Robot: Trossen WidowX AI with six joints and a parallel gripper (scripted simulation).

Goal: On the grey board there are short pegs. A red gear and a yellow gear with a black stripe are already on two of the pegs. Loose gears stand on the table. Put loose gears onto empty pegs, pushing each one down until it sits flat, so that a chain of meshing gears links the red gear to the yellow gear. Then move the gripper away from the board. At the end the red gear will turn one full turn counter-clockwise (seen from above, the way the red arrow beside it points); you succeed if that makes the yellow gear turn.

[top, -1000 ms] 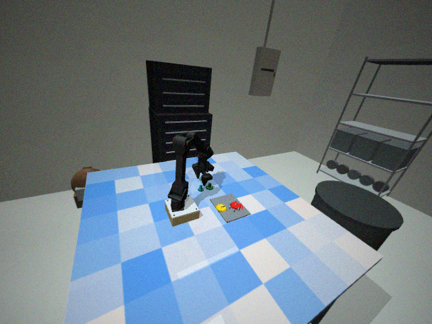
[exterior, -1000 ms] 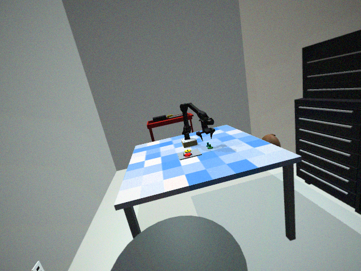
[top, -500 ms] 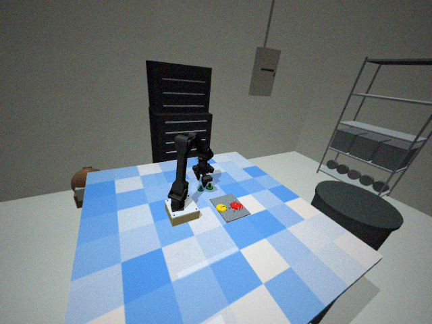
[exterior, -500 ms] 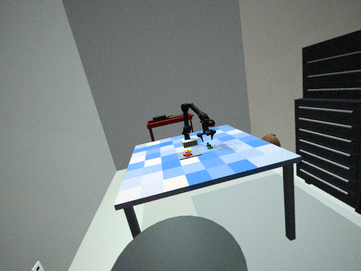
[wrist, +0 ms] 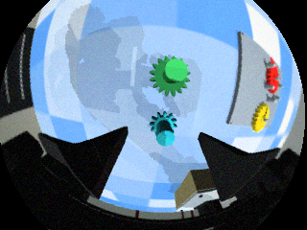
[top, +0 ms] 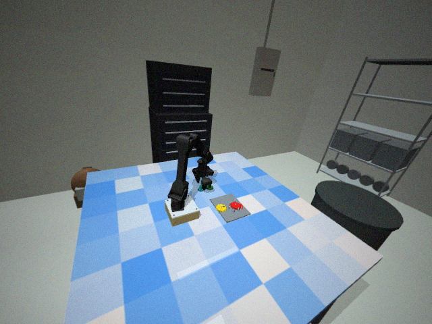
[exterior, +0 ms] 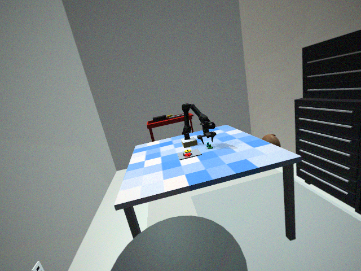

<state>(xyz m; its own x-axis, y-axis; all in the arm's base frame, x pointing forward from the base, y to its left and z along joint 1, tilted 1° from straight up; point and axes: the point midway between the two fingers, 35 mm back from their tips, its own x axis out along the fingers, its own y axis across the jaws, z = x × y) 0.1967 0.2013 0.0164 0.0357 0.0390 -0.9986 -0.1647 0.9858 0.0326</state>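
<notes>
My gripper (top: 202, 181) (exterior: 207, 142) (wrist: 164, 133) is open and empty, pointing down above the loose gears. A small teal gear (top: 200, 188) (exterior: 207, 144) (wrist: 164, 138) with a knob stands upright on the table, between the fingertips as seen in the wrist view. A larger green gear (top: 209, 187) (exterior: 210, 147) (wrist: 176, 70) with a knob stands beside it, ahead of the fingers. The grey board (top: 228, 217) (exterior: 197, 153) (wrist: 246, 72) carries the red gear (top: 235, 205) (exterior: 187, 154) (wrist: 272, 79) and the yellow gear (top: 221, 208) (exterior: 187, 151) (wrist: 259, 120). The pegs near the red gear are too small to tell apart.
The arm's base block (top: 183, 218) (exterior: 189, 143) (wrist: 186, 194) stands beside the board and near the teal gear. A dark round stool (top: 359, 205) and a black drawer cabinet (top: 179, 90) stand off the table.
</notes>
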